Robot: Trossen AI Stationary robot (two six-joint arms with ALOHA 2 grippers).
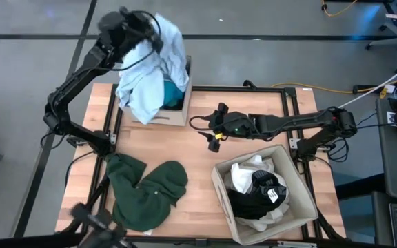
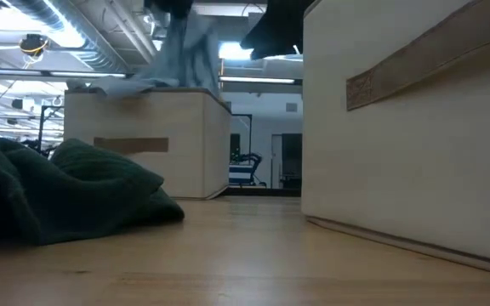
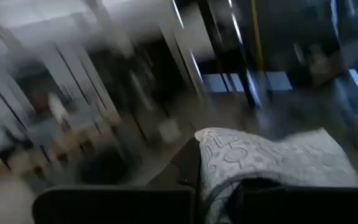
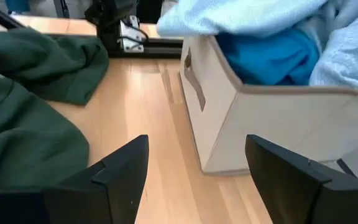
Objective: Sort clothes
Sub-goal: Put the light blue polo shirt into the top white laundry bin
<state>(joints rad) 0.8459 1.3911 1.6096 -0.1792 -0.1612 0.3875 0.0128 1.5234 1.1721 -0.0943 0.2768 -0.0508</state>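
Note:
My left gripper [image 1: 156,36] is raised above the far left beige box [image 1: 174,118] and is shut on a pale blue garment [image 1: 143,86]. The garment hangs down over the box, which also holds a bright blue garment [image 4: 272,56]. A dark green garment [image 1: 147,193] lies crumpled flat on the table at the near left. My right gripper [image 1: 216,131] hovers open over the middle of the table, its fingers [image 4: 126,171] pointing at the box and touching nothing. My left gripper holds a bunched upper part of the pale blue garment [image 3: 253,158] between its two fingers; how many layers I cannot tell. The fingers come in about level, high over the box. The cloth hangs slack below them, its lower part draped over the box's rim [image 1: 140,114].
A second beige box [image 1: 302,207] at the near right holds white and black clothes [image 1: 260,189]. Bare wood lies between the two boxes. In the low view this box [image 2: 407,127] fills the right and the green garment [image 2: 58,191] the left.

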